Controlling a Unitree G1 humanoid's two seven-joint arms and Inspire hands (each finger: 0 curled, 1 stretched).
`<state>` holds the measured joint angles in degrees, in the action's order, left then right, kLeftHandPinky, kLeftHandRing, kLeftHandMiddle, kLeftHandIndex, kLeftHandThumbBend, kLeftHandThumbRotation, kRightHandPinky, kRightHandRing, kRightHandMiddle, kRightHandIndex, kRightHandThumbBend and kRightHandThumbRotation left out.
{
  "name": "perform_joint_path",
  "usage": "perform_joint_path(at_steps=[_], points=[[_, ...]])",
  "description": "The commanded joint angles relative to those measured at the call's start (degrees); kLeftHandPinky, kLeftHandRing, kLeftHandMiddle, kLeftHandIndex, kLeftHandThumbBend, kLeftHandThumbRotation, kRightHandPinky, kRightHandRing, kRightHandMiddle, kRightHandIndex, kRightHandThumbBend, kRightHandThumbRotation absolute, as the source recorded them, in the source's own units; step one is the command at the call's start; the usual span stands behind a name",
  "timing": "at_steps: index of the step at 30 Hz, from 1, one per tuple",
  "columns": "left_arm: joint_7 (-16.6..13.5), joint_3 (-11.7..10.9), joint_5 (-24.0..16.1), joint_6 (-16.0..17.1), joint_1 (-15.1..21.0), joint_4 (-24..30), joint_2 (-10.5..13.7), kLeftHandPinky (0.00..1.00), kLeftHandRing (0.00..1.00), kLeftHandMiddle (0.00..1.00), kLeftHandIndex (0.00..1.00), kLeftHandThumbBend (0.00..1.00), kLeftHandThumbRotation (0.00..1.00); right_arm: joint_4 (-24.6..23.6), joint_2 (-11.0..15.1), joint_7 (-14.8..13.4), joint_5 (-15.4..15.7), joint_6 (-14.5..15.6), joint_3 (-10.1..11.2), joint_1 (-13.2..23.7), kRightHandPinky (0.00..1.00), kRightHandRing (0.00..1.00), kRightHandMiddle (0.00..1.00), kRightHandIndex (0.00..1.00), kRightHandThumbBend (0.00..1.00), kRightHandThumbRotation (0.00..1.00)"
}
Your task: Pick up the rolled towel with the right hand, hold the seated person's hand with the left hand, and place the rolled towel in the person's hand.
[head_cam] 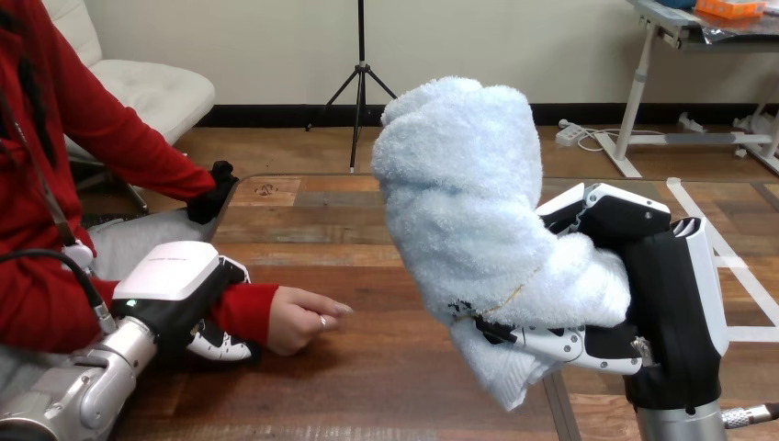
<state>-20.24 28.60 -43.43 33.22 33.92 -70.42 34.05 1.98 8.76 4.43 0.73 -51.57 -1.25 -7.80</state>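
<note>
Above the table we logged: rolled towel, judged soft and light, clasped mid-roll by our right hand; left hand curled round the person's wrist.

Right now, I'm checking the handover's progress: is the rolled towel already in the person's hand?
No: the rolled towel is gripped in the right hand, raised and apart from the person's hand on the table.

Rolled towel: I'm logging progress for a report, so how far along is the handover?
Done: the right hand grips the rolled towel, lifted off the table. In hand: the left hand curls round the person's wrist. Left: placing the towel in the person's hand, which lies apart from it on the table.
</note>
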Motion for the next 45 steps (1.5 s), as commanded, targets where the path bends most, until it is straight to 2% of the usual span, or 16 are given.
perform_joint_path(at_steps=[1,12,34,45], points=[[0.47,1.37,-0.84,-0.33,0.11,-1.33,-0.16,0.45,0.43,0.45,0.47,0.86,0.16,-3.42,-1.13,-0.74,-0.83,-0.4,0.96,2.75,0.02,0.06,0.09,0.07,0.51,0.0],[0.18,1.25,-0.67,0.13,-0.14,-1.21,-0.22,0.4,0.39,0.42,0.43,0.84,0.11,-3.3,-1.19,-0.59,-1.39,-0.03,0.76,2.79,0.02,0.06,0.09,0.07,0.52,0.0],[1.35,0.36,0.56,1.29,-0.25,-1.04,-0.42,0.28,0.31,0.37,0.4,0.85,0.09,-2.04,-1.14,-0.78,-0.54,0.16,1.15,3.06,0.02,0.06,0.09,0.07,0.53,0.0],[0.57,0.28,0.5,1.37,-0.24,-0.76,-0.52,0.23,0.28,0.35,0.38,0.85,0.09,-0.13,-1.1,-0.53,-0.29,0.6,0.95,3.6,0.02,0.06,0.09,0.07,0.53,0.0]])
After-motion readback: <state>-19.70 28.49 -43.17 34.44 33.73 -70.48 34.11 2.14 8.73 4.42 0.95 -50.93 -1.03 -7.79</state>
